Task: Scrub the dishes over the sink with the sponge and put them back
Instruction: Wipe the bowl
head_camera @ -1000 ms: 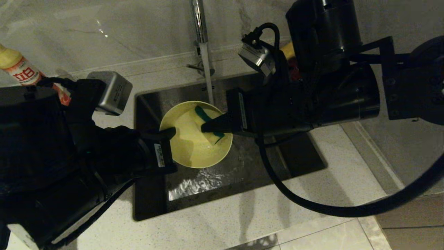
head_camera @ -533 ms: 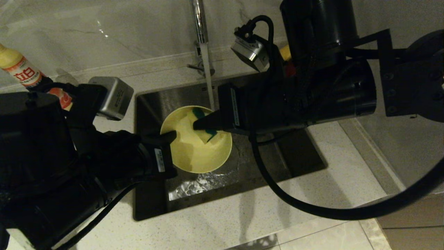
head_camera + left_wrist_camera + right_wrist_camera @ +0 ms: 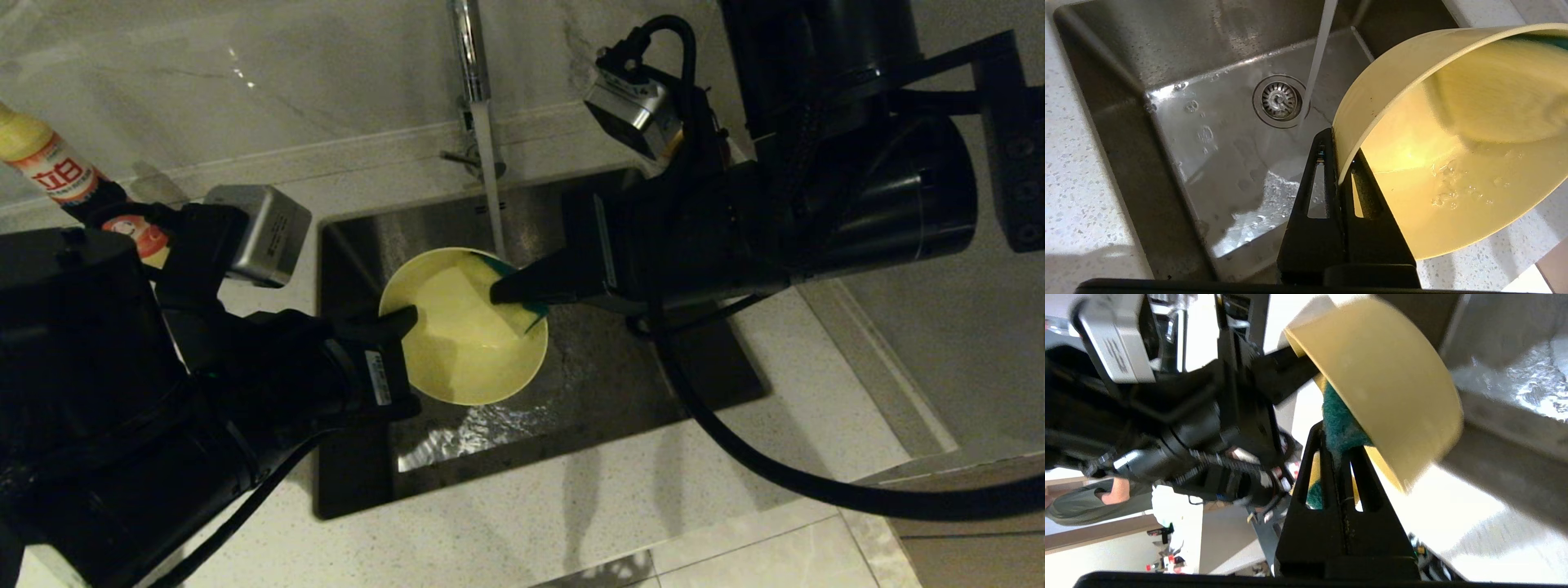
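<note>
A yellow bowl (image 3: 457, 367) hangs tilted over the sink (image 3: 596, 384), its mouth facing up. My left gripper (image 3: 400, 314) is shut on the bowl's near-left rim, one finger inside and one outside (image 3: 1337, 143). From the right, my right gripper (image 3: 500, 292) reaches into the bowl, shut on the sponge (image 3: 469, 310). The sponge's yellow face lies against the bowl's inner wall and its green layer shows at the far rim. In the right wrist view the green layer (image 3: 1339, 424) is pinched between the fingers beside the bowl (image 3: 1384, 384).
Water runs from the faucet (image 3: 469, 49) in a thin stream (image 3: 490, 204) just behind the bowl, down toward the drain strainer (image 3: 1278, 100). A yellow bottle with a red label (image 3: 49, 163) stands at the back left. Speckled countertop (image 3: 571, 514) surrounds the sink.
My right gripper swept the sponge leftward across the bowl's inside, then back toward the right rim, and the right arm rose slightly. The left gripper and bowl stayed almost still.
</note>
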Robot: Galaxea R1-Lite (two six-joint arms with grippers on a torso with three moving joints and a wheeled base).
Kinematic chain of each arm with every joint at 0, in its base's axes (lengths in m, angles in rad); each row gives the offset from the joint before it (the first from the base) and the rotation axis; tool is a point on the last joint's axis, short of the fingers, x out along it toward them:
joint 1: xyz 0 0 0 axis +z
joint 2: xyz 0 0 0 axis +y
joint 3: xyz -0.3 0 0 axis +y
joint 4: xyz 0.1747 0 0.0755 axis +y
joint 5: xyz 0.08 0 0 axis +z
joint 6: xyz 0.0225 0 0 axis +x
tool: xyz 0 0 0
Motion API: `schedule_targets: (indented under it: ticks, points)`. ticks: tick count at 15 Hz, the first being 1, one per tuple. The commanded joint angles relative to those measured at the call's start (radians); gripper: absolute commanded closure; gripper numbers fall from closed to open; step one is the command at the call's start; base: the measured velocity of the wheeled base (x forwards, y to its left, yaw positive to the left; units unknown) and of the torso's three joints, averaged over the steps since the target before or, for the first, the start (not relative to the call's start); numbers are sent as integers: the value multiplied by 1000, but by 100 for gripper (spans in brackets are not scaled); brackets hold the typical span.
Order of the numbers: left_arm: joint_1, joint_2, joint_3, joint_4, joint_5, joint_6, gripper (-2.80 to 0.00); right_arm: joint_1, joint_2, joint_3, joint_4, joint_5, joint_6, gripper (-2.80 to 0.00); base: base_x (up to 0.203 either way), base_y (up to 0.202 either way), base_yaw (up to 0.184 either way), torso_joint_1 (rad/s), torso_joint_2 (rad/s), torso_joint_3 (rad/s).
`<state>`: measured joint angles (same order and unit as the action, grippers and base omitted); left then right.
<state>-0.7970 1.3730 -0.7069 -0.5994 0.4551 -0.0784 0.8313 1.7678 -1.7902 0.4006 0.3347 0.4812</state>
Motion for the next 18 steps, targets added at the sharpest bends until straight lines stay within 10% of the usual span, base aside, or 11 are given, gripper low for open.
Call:
schedule_targets:
  ticks: [1, 18]
  points:
    - [-1, 5, -3, -5, 7, 0, 0, -7, -47, 36, 9, 2, 1, 0, 0, 0, 0, 0, 0, 0]
    - [7, 47, -112, -3, 15, -8, 0, 100, 31, 74, -7, 3, 2, 0, 0, 0, 0, 0, 0, 0]
